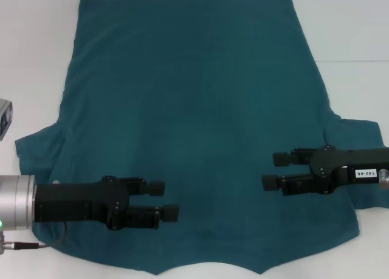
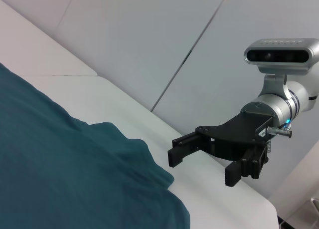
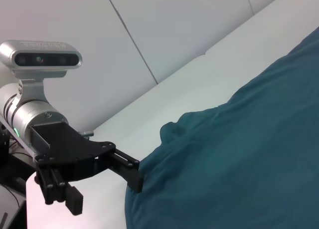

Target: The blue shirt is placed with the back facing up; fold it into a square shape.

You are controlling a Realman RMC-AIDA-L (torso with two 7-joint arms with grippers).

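Shirt: the blue shirt lies spread flat on the white table, plain side up, no print in sight. Soft knit fabric, dark teal, matte, with only faint creases across the body.
Shirt outline: straight hem at the far edge; the body widens toward the robot; a short sleeve sticks out on each side; the near edge is curved, with a shallow notch at the collar.
Left sleeve: in the right wrist view it shows as a rumpled lobe lying on the table top.
Right sleeve: in the left wrist view it shows as a soft rounded fold with a raised edge.
Left gripper: the left gripper hangs above the near left part of the shirt, pointing inward toward the shirt's middle. Black blocky fingers parted with a clear gap, nothing between them.
Right gripper: the right gripper hangs above the near right part, by the right sleeve, pointing inward toward the other gripper. Fingers likewise spread, holding nothing.
Gripper spacing: the two are well apart, with bare shirt between them.
Table: smooth white surface, with a seam line running across it.
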